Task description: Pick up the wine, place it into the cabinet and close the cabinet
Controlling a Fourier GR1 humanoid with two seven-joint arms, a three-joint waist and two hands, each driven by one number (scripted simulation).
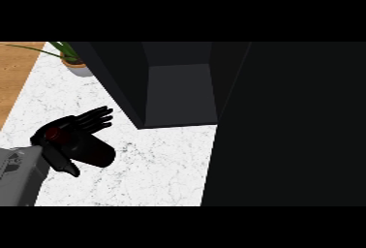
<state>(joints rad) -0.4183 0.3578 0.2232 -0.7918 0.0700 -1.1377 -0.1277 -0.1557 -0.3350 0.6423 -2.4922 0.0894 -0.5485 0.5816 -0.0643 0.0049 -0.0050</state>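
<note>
While the left robot hand (71, 128) shows at the lower left of the head view, its fingers lie fairly straight over a dark red wine bottle (84, 147), with the thumb hooked beneath it; grasp judged as not yet holding the wine, though whether the bottle is lifted off the table cannot be told. Right robot hand: not in view.

Item, wine: between the left hand's open fingers and thumb, neck towards the wrist, body pointing lower right, over the white marbled table.

Item, cabinet (178, 82): dark, open towards the viewer, interior visible as a grey recess up and to the right of the hand. Its door (286, 126) appears as a large black panel filling the right side.

Item, potted plant (75, 65): at the far left, just beside the cabinet's left wall.

Progress, as judged: wine not yet held; placing and closing not yet done.

Room: bare table lies between hand and cabinet opening. Left table edge is near the forearm; wooden floor (14, 82) beyond. The door panel bounds the right.
</note>
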